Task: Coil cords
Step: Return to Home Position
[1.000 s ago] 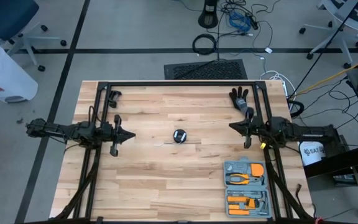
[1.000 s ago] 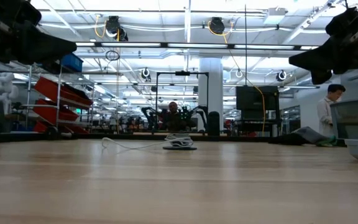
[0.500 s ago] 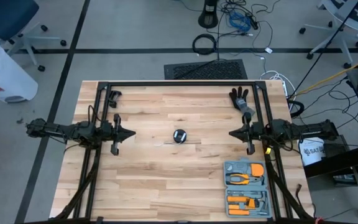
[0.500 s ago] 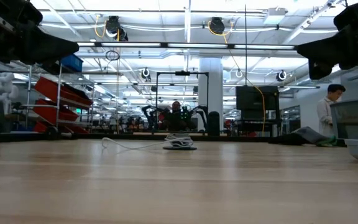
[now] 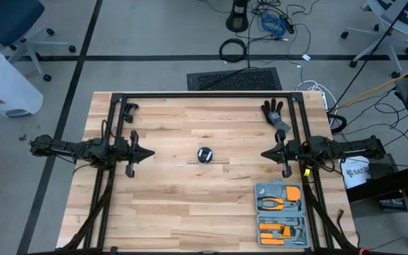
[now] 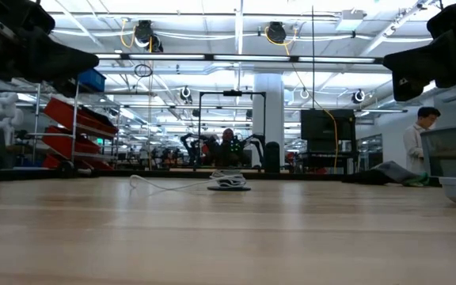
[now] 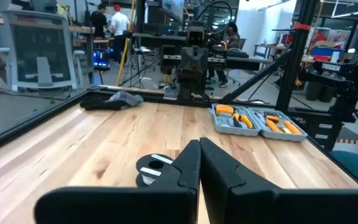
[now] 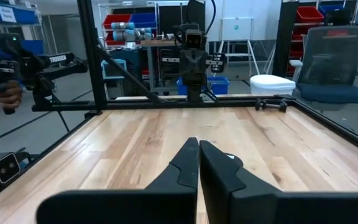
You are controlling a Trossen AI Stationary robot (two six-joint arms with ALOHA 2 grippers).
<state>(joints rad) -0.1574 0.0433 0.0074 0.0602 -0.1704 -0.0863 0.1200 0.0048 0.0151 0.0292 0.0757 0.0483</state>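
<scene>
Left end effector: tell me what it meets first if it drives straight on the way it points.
Likely the right end effector, facing it across the table. The left end effector hangs high, so it should clear the reel below, though depth is uncertain.

Left claw (image 7: 199, 145) closed; reel (image 7: 151, 169) just beyond it; tool case (image 7: 257, 121) farther off.

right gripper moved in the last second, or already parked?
Yes, slightly. In the high view the right gripper has shifted away from the black glove and toward the tool case, its fingers shut.
</scene>
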